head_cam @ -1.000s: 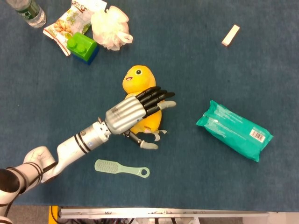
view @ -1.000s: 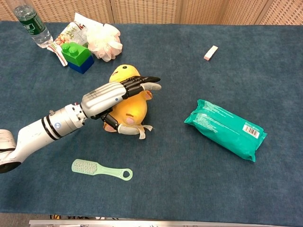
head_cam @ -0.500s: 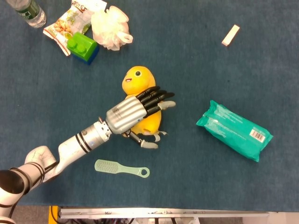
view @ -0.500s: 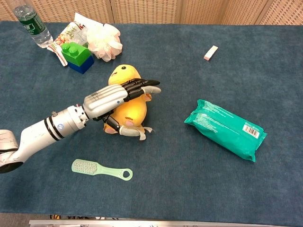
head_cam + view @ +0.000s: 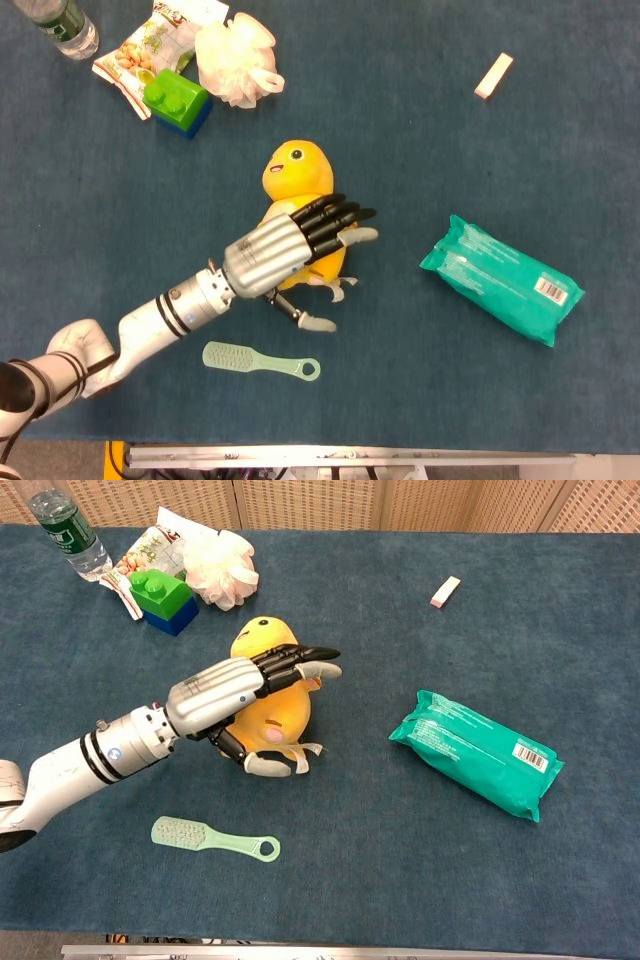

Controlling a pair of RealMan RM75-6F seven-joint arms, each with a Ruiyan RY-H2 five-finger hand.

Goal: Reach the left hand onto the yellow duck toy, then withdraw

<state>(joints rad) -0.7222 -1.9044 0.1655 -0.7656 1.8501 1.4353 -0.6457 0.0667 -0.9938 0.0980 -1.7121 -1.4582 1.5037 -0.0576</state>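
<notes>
The yellow duck toy [image 5: 296, 168] lies on the blue table near the middle, its head pointing away from me; in the chest view the yellow duck toy [image 5: 263, 636] shows the same way. My left hand [image 5: 277, 250] lies over the duck's body, dark fingers stretched out across it and the thumb low beside its near flank. Seen from the chest, my left hand [image 5: 226, 694] covers the duck's upper body, fingertips [image 5: 318, 656] past its right side. It does not grip the toy. My right hand is in neither view.
A mint-green brush [image 5: 258, 361] lies near the forearm by the front edge. A teal wipes pack [image 5: 500, 278] sits to the right. At the back left are a green and blue block [image 5: 176, 98], a white mesh puff [image 5: 235, 58], a snack bag, a bottle. A white eraser [image 5: 493, 75] is at the back right.
My left hand has hardly moved. More of the duck's head shows; the duck has hardly moved.
</notes>
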